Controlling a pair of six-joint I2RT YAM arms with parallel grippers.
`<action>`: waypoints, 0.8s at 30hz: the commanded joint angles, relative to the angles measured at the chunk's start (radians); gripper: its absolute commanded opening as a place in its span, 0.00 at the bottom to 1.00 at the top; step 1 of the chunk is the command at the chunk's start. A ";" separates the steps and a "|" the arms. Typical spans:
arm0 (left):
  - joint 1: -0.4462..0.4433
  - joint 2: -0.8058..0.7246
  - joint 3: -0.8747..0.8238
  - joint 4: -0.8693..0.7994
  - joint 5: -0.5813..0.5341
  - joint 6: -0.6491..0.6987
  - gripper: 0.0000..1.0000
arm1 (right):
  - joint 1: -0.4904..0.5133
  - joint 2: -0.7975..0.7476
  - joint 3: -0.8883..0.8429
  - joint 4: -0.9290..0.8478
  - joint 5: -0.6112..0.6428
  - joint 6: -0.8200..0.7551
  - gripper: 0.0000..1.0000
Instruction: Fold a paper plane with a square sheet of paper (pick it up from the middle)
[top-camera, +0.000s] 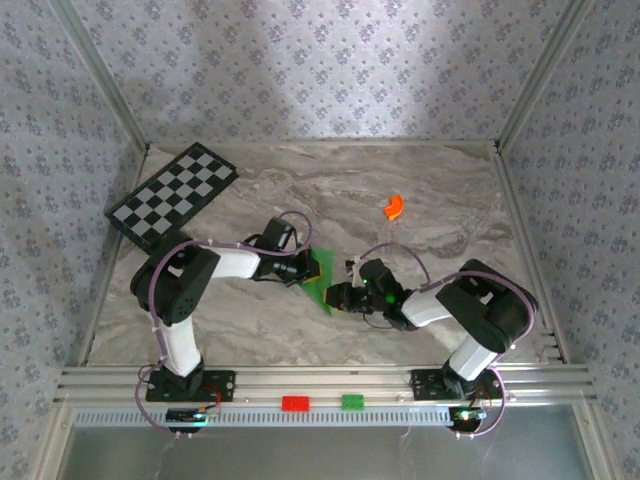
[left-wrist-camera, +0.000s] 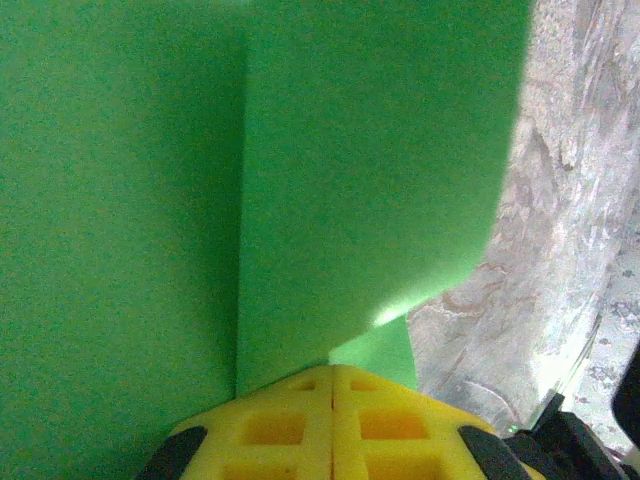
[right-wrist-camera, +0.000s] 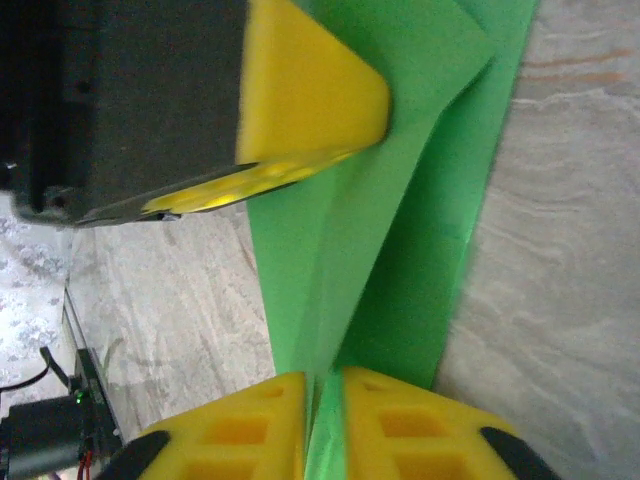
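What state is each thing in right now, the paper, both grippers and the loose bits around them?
green paper: partly folded, creased, narrowing to a point, lying between the grippers.
left gripper: shut, tips pressed against the paper.
right gripper: parted slightly, paper edge between its fingers.
checkered board: lying flat, far left.
orange piece: lying loose, right of centre, toward the back.
red block: resting at the near edge.
green block: resting beside it.
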 joint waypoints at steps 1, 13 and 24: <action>-0.019 0.033 -0.010 -0.105 -0.048 0.029 0.07 | -0.005 -0.082 0.010 -0.200 0.001 -0.012 0.30; -0.089 -0.013 -0.035 -0.084 -0.142 -0.058 0.07 | -0.078 -0.533 0.008 -0.750 0.190 -0.108 0.44; -0.153 -0.095 -0.117 -0.062 -0.296 -0.175 0.07 | -0.092 -0.564 0.023 -0.698 0.061 -0.057 0.20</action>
